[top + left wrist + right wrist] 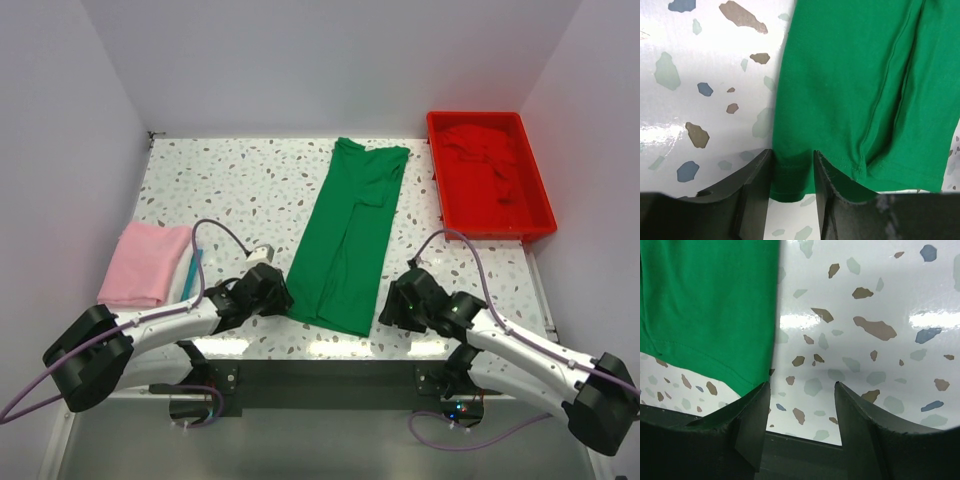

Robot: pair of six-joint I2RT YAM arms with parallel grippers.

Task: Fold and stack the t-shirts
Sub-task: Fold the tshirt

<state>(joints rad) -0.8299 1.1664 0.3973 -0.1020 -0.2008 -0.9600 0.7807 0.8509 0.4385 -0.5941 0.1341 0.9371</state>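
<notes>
The top camera sits high above and behind the arm bases (452, 380). It looks down and forward over the whole speckled bench (230, 170) to the back wall, far enough off to hold both arms. The left wrist camera rides just behind the left gripper (792, 157) and faces down at the bench from close range, onto the near left corner of the green t-shirt (855, 90). The right wrist camera looks likewise past the right gripper (802, 390), close up, catching the shirt's near right corner. All three views share that near hem.
</notes>
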